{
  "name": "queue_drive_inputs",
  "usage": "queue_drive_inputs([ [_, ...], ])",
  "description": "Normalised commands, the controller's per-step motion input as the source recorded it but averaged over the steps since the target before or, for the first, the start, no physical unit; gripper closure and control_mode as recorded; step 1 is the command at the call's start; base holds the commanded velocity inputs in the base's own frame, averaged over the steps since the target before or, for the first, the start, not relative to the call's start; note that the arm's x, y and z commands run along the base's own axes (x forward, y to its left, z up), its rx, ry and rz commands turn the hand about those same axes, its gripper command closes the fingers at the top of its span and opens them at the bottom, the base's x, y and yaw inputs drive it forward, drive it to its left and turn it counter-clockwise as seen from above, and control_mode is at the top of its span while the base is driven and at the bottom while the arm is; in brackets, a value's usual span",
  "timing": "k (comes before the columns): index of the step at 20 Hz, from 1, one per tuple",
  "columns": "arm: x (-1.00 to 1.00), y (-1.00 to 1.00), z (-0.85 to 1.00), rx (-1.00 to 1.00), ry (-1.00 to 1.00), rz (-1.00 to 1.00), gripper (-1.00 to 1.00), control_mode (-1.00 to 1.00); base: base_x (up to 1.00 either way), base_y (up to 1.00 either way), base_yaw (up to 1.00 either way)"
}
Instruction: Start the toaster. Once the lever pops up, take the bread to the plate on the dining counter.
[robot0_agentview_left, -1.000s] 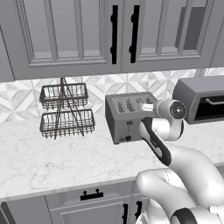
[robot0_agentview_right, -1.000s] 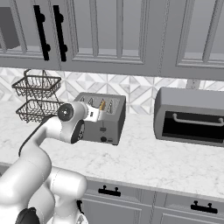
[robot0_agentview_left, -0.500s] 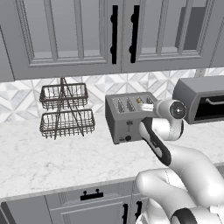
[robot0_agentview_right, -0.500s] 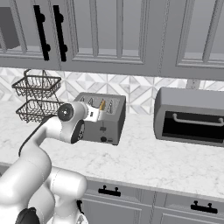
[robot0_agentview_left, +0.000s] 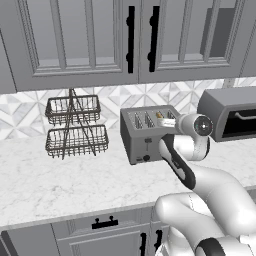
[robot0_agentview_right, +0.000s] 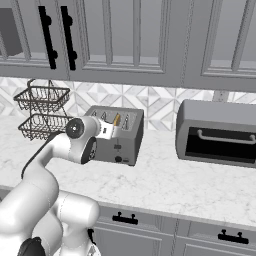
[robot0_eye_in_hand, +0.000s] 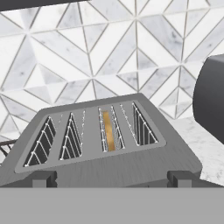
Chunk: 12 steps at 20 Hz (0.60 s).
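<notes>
The grey four-slot toaster (robot0_agentview_left: 142, 135) (robot0_agentview_right: 121, 137) (robot0_eye_in_hand: 109, 162) stands on the marble worktop against the tiled wall. The bread (robot0_eye_in_hand: 108, 131) (robot0_agentview_right: 116, 120) (robot0_agentview_left: 160, 116) sits deep in the third slot from the left in the hand view, only its tan top edge showing. My gripper (robot0_eye_in_hand: 113, 178) hovers just above the toaster's near top edge, open, its two dark fingertips (robot0_eye_in_hand: 43, 178) spread wide with nothing between them. The plate and the dining counter are out of view.
A two-tier wire basket rack (robot0_agentview_left: 75, 125) (robot0_agentview_right: 42, 112) stands left of the toaster. A wider grey oven box (robot0_agentview_left: 232, 112) (robot0_agentview_right: 217, 132) sits to its right. Grey wall cabinets (robot0_agentview_left: 130, 40) hang above; drawer fronts (robot0_agentview_left: 105, 222) run below the worktop (robot0_agentview_left: 75, 175).
</notes>
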Motion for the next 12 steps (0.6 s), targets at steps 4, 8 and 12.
queue_drive_inputs([
  [4,0.0,0.0,0.0,0.0,0.0,0.0,-1.0,-1.0,0.0,0.0,0.0],
  [8,0.0,0.0,0.0,0.0,0.0,0.0,-1.0,-1.0,0.0,0.0,0.0],
  [12,0.0,0.0,0.0,0.0,0.0,0.0,-1.0,-1.0,0.0,0.0,0.0],
])
